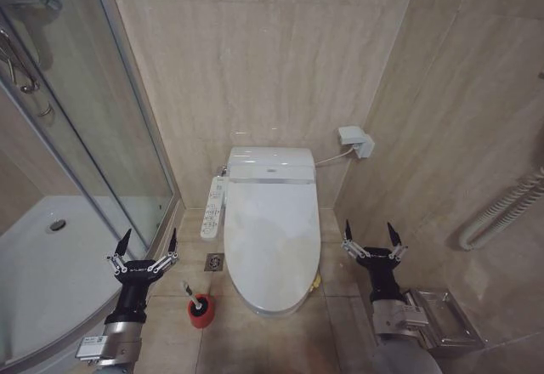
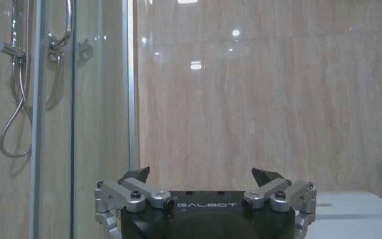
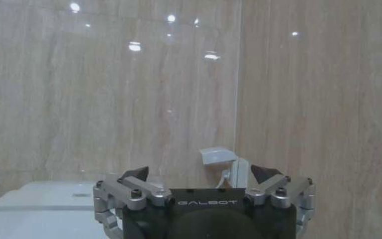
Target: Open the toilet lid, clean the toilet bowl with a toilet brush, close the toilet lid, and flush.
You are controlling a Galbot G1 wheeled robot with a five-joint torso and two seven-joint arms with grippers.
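The toilet lid (image 1: pixel 270 242) lies shut, glossy white, with a small yellow item on the floor below its right side; it hides the toilet bowl. On the floor left of the toilet front, the toilet brush (image 1: pixel 192 295) leans in its red cup holder (image 1: pixel 201 312), black head inside, white handle pointing up-left. My left gripper (image 1: pixel 148 244) is held up, open and holding nothing, above and left of the brush; the left wrist view shows it (image 2: pixel 203 175) facing the wall. Level with it on the toilet's right side is my right gripper (image 1: pixel 372 235), open, also in the right wrist view (image 3: pixel 203 173).
A glass shower enclosure (image 1: pixel 76 144) with a white tray stands on the left. The long white control panel (image 1: pixel 213 207) runs along the toilet's left side, a floor drain (image 1: pixel 214 262) below it. A wall socket box (image 1: pixel 357 141) and a white coiled cord (image 1: pixel 501 208) are on the right.
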